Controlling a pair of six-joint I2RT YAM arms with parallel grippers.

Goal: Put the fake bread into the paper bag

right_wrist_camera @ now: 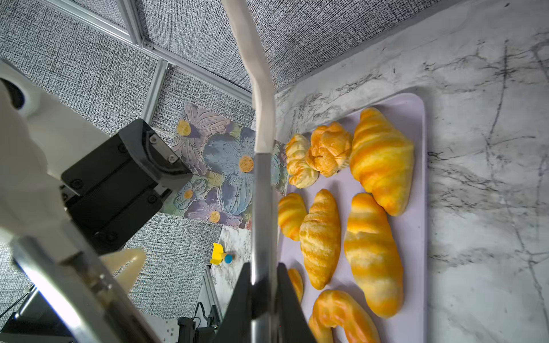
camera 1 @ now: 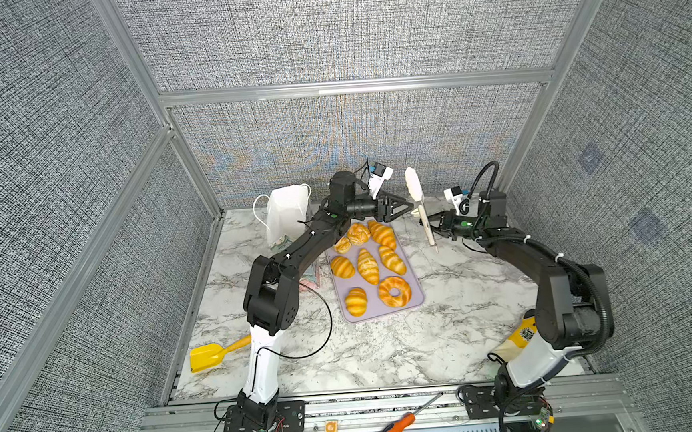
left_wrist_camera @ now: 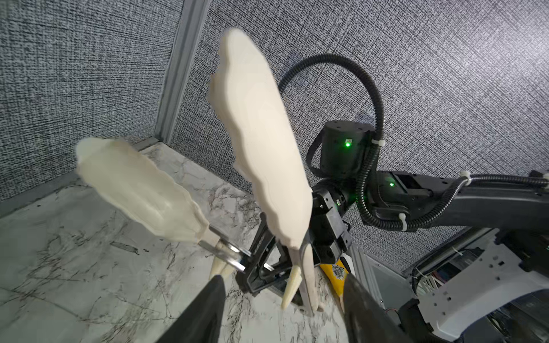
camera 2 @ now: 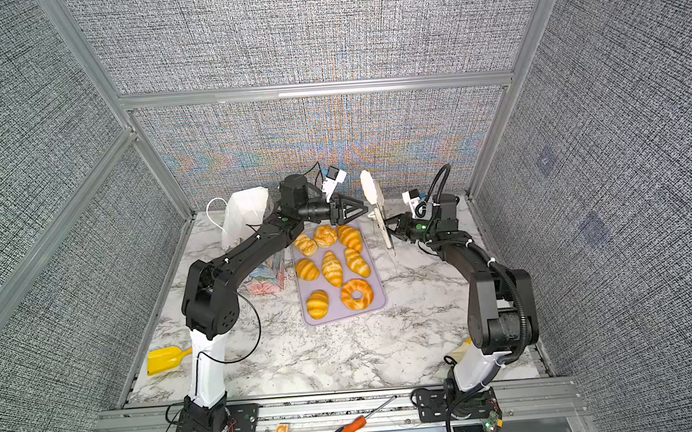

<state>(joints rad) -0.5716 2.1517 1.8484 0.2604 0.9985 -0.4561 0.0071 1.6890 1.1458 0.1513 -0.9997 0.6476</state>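
My right hand (camera 1: 438, 225) is pinching one metal arm of the cream-tipped tongs (camera 1: 414, 187), holding them upright over the desk (camera 1: 387, 347) near the far end of the lilac tray (right_wrist_camera: 416, 112). My left hand (camera 1: 411, 208) is right up against them with its fingers spread, and I cannot tell whether a finger touches the tongs. Here's my worry: the grip is on a single thin arm, so a nudge from the left hand could twist the tongs in that pinch or knock them down onto the bread. Second risk is the paper bag (camera 1: 288, 212): it stands tall and narrow at the far left, and my left forearm passes close in front of it, so a careless swing could tip it over. Containers now: all eight pieces of fake bread (camera 1: 368, 266) lie on the tray, with the ring-shaped one (camera 1: 394, 291) at the near end. The bag's mouth shows only white lining and no bread that I can see, though its bottom is hidden.
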